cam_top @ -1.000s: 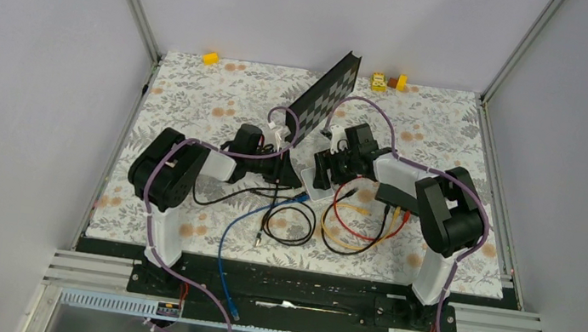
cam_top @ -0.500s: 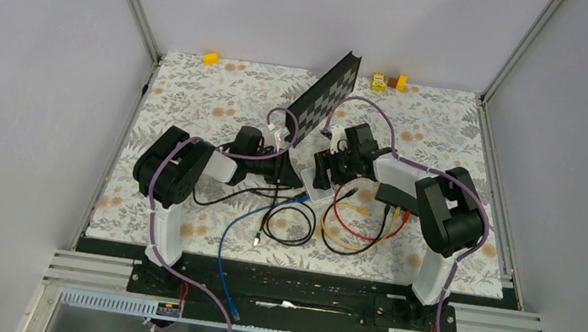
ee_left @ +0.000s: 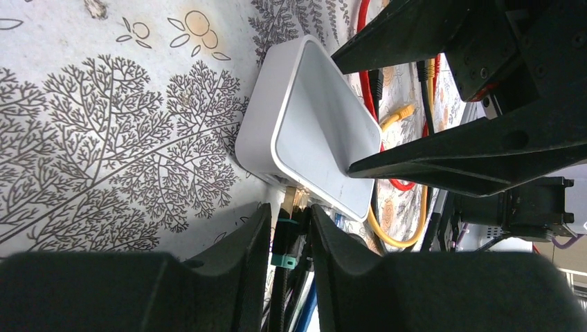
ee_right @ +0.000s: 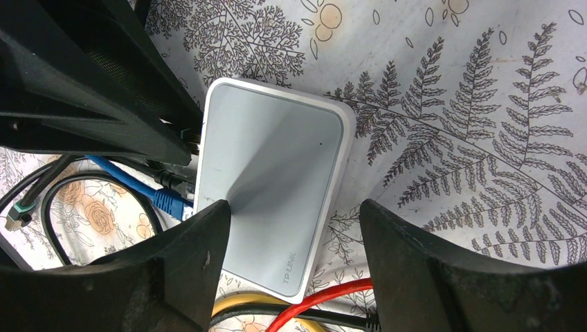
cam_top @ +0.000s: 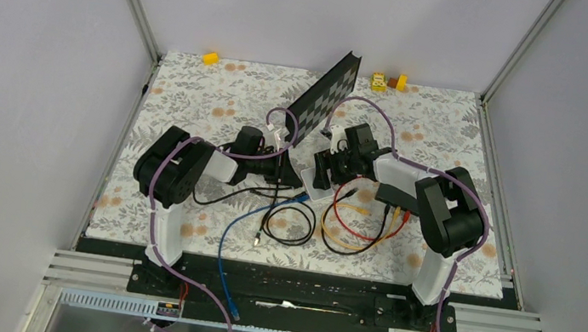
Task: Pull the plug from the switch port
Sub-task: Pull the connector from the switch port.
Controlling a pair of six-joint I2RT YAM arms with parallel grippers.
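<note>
Since the light switch [ee_right: 270,159] will likely skid, right gripper [ee_right: 292,207] straddles one edge of it, spread; left gripper [ee_left: 289,211] brackets the stiff plug [ee_left: 285,243] at its near edge, contact unclear. Pinch the boot.

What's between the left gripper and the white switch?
A black plug with a teal boot, between the jaws of the left gripper, its tip at the edge of the switch; the left wrist view shows it.
</note>
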